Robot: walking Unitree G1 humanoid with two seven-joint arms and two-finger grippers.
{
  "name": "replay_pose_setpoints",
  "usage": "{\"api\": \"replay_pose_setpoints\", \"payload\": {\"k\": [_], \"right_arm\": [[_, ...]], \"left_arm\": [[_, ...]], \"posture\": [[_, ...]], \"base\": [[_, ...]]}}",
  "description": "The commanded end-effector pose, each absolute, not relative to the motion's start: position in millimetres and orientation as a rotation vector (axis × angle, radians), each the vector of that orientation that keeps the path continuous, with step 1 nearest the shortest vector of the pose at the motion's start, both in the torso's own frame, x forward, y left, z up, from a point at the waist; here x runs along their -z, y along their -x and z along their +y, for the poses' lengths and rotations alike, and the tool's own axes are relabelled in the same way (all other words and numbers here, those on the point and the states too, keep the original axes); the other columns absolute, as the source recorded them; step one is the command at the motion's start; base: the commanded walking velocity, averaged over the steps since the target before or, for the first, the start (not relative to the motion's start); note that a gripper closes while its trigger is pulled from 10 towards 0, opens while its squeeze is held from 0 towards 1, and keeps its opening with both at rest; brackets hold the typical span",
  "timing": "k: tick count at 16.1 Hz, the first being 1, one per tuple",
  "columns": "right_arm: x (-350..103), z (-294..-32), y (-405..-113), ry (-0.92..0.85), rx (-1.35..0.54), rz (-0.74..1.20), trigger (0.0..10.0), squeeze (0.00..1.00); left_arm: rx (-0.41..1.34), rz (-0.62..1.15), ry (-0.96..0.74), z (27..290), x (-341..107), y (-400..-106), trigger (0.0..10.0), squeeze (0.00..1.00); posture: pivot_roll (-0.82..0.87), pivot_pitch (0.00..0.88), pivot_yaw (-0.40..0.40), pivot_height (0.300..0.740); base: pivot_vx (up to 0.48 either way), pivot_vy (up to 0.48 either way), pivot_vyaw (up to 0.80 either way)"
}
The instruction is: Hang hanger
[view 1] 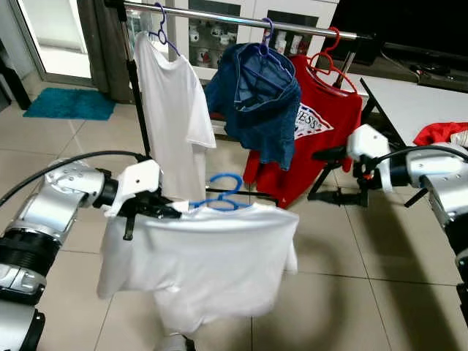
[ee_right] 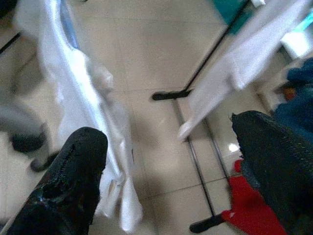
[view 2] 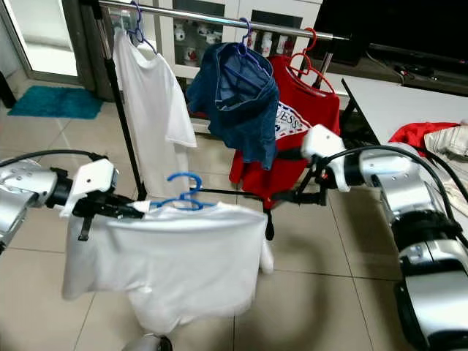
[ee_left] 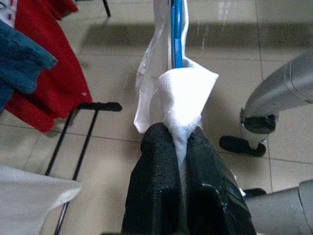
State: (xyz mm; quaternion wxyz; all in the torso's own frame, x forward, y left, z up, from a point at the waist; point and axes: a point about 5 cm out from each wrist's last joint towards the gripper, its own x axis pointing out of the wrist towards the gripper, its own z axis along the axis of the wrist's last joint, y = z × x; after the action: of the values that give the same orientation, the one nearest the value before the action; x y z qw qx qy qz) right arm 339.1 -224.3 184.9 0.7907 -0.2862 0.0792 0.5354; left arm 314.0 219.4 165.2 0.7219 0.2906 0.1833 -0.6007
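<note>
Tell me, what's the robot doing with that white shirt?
The left gripper is pinching the shoulder of a white T-shirt on a blue hanger, holding it up in front of the clothes rail. The right gripper is open, holding nothing. A white shirt, a denim piece and a red shirt already hang there.

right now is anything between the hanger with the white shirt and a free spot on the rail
Nothing visible blocks it. The left gripper holds the blue hanger below the rail, and the bare stretch between the hung white shirt and denim garment looks open.
</note>
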Motion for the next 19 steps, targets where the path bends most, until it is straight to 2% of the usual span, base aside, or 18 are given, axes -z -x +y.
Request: {"api": "replay_pose_setpoints", "payload": {"k": [1,4,6,8,13,14,15,19], "right_arm": [[-184,-230,-335,0.539,-1.060,0.120,10.0,0.00],[-153,-223,-329,0.514,-0.946,0.167,10.0,0.00],[-127,-220,-324,0.438,-0.886,0.277,10.0,0.00],[-102,-208,-312,0.331,-0.821,0.359,10.0,0.00],[-75,-188,-318,0.035,-0.551,0.432,10.0,0.00],[-73,-185,-320,-0.027,-0.496,0.447,3.7,0.00],[-71,-185,-321,-0.034,-0.467,0.450,0.0,0.00],[-68,-185,-322,-0.053,-0.411,0.463,0.0,0.00]], "left_arm": [[1.314,0.318,-0.663,217,-179,-317,0.0,0.00],[1.254,0.294,-0.669,223,-183,-321,0.0,0.00],[1.197,0.296,-0.688,225,-186,-326,0.0,0.00],[1.200,0.275,-0.637,221,-189,-326,0.0,0.00],[1.214,0.257,-0.591,215,-189,-327,0.0,0.00],[1.216,0.260,-0.593,214,-189,-327,0.0,0.00],[1.215,0.263,-0.597,214,-189,-327,0.0,0.00],[1.208,0.265,-0.601,213,-190,-327,0.0,0.00]], "posture": [[-0.06,0.000,-0.059,0.740],[-0.06,0.000,-0.054,0.740],[-0.06,0.000,-0.053,0.740],[-0.06,0.000,-0.048,0.740],[-0.06,0.000,-0.046,0.740],[-0.06,0.000,-0.048,0.740],[-0.06,0.000,-0.049,0.740],[-0.04,0.000,-0.060,0.740]], "base": [[0.000,0.000,0.00],[0.000,0.000,0.00],[0.000,0.000,0.00],[0.000,0.000,0.00],[0.000,0.000,0.00],[0.000,0.000,0.00],[0.000,0.000,0.00],[0.000,0.000,0.00]]}}
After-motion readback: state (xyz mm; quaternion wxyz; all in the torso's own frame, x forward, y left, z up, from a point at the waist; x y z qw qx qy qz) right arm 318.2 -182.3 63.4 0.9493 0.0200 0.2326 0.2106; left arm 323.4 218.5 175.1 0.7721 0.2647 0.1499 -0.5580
